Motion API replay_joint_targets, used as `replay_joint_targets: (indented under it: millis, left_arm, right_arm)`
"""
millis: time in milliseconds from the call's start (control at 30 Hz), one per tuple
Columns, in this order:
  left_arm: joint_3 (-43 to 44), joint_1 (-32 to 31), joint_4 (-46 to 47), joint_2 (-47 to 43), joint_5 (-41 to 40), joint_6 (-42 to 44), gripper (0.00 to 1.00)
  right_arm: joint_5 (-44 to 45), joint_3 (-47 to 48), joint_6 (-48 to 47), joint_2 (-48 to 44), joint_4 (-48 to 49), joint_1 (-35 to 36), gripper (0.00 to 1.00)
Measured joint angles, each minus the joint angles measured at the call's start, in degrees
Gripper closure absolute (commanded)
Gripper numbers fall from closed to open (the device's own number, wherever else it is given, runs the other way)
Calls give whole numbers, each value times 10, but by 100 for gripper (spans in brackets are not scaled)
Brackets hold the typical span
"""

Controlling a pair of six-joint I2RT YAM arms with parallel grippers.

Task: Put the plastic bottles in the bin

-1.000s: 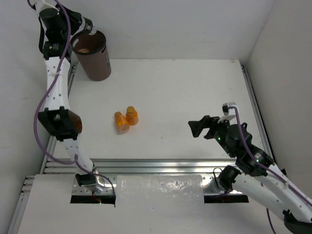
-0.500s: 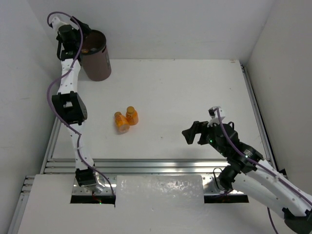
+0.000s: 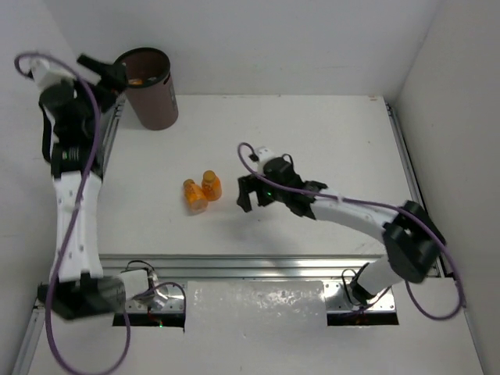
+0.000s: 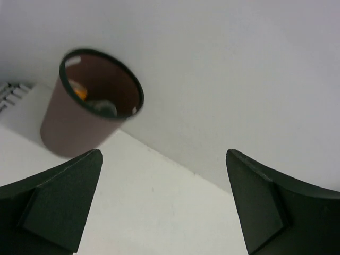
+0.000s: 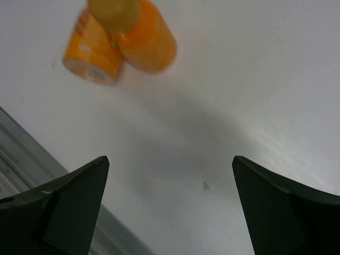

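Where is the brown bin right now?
In the overhead view the bin stands at the table's far left corner by the back wall, beside the left gripper, beyond the two orange bottles.

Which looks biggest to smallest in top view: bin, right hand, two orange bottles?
1. bin
2. right hand, possibly nearer the camera, so unsure
3. left orange bottle and right orange bottle, alike: not ranked

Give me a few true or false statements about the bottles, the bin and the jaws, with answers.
Two orange plastic bottles sit side by side on the white table. True.
The tall dark brown round bin lies tipped over. False: it stands upright.
The right arm's jaws are shut on a bottle. False: they are open and empty, beside the bottles.
Something orange shows inside the bin. True.
The left arm's jaws stand open. True.
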Motion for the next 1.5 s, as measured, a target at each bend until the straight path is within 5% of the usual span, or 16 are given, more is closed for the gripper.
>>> replay_joint_targets:
  millis: [133,400,500,633,900,1267,1500]
  left_arm:
    - [-224,0,-10,-178,57,10,0]
    - [-422,-35,-99,-276,11,74,0]
    - [-429,-14,-106,-293,2,79,0]
    - [-430,4,-93,-294,8,80,0]
    - [-443,4,-72,-304,65,90,0]
    - [-457,-50,-29,-261,197,117,0]
    - [-425,-132,-40,-188,221,142,0]
  right_arm:
    - [-19,138,-31,141,44,12,1]
    - [-53,297,-78,290,49,22,3]
    - [-60,321,-96,325,58,22,6]
    - [-60,353,-119,367,59,22,38]
    - [-41,320,-144,363,116,22,78]
    - [9,240,-174,252,76,2,82]
    - [-65,237,-123,107,-41,-89,83]
